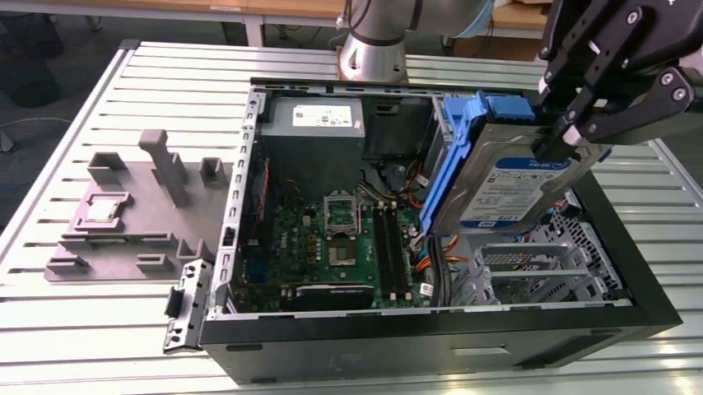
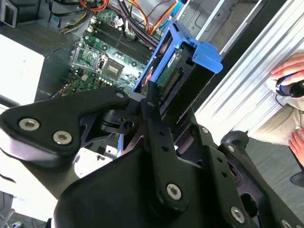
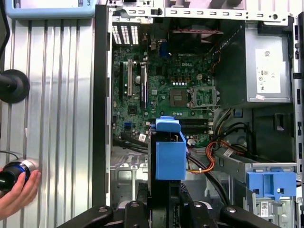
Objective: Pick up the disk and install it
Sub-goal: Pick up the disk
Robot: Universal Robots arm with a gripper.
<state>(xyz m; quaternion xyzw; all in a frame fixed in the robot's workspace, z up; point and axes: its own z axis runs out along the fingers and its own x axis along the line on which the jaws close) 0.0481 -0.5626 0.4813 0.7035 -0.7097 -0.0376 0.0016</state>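
Exterior view: pincer (image 1: pixel 562 141) clamped shut on the disk (image 1: pixel 508 177), taking it near its upper end, close to the blue carrier tab. Disk hangs tilted in the air with its label face toward the camera. It's over the open computer case (image 1: pixel 439 333), toward the exterior view's right, above the metal drive cage (image 1: pixel 528 267). Looks clear of the cage, not seated. Motherboard (image 1: pixel 329 239) and power supply (image 1: pixel 313 119) lie exposed inside the case. Grey fixture block (image 1: pixel 132 214) sits on the slatted surface (image 1: pixel 66 329), right beside the case.

First wrist view: fixed blue bracket (image 3: pixel 270 183) in the bay near the held disk. A person's hand (image 3: pixel 16 190) holds a small dark object at the surface's edge.

Handling, judged:
- Stiff, dense, heavy for its size.
- Smooth metal faces, likely slippery.
- Shock-sensitive, so no knocks against the cage.
- Plastic carrier probably flexes.
- Best hold is across the rigid metal body, not on the tab or carrier rails.
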